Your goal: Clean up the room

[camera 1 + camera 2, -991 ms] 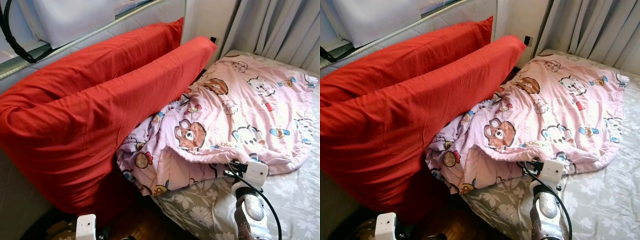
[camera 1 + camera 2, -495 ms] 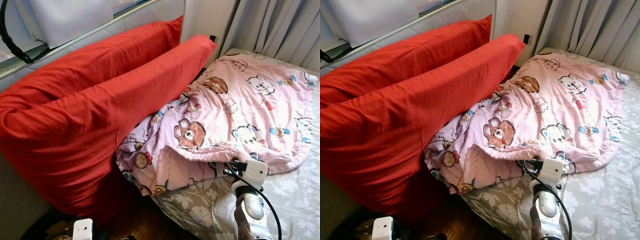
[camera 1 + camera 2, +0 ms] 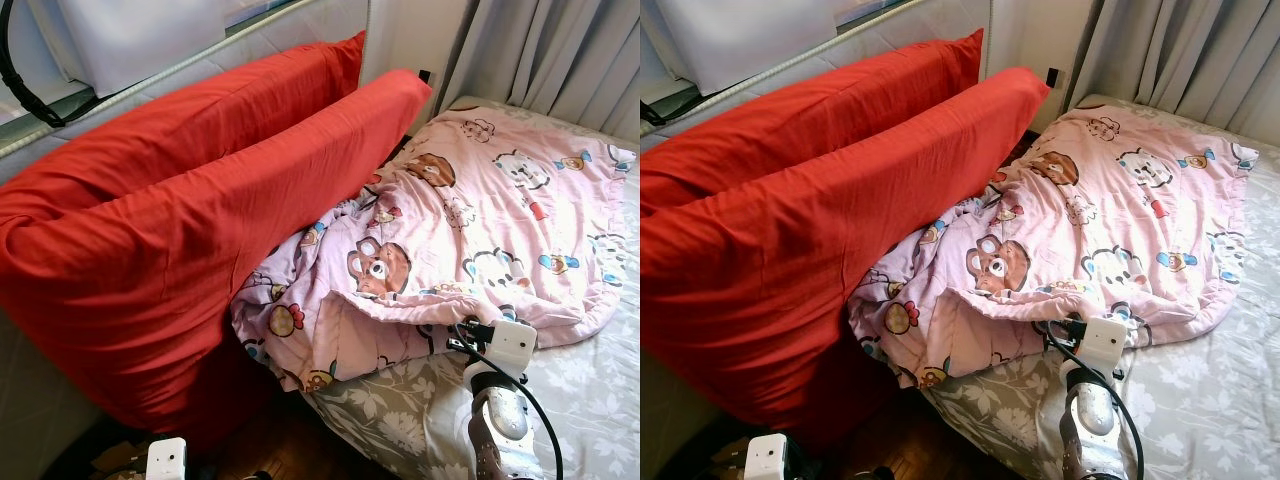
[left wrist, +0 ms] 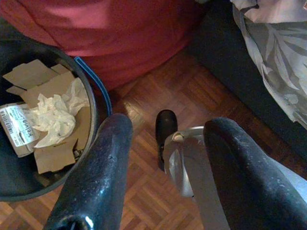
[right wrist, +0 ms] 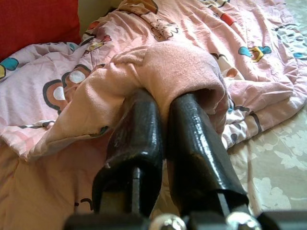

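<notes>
A pink cartoon-print blanket (image 3: 480,225) lies rumpled across a bed (image 3: 580,400) with a grey floral sheet, beside two big red cushions (image 3: 180,230) leaning at the bed's left side. The right tool (image 5: 165,103) has its two black fingers nearly closed, pinching a fold of the blanket's near edge. The blanket looks soft, light and floppy (it will likely sag and drag when lifted), so a bunched edge or corner seems the best hold. The right wrist view shows that pinch close up; in the head views the blanket hides the fingertips. The left tool (image 4: 165,143) hangs low, fingers spread and empty, above parquet floor (image 4: 144,191) and a bin (image 4: 91,112) holding cardboard and crumpled paper.
</notes>
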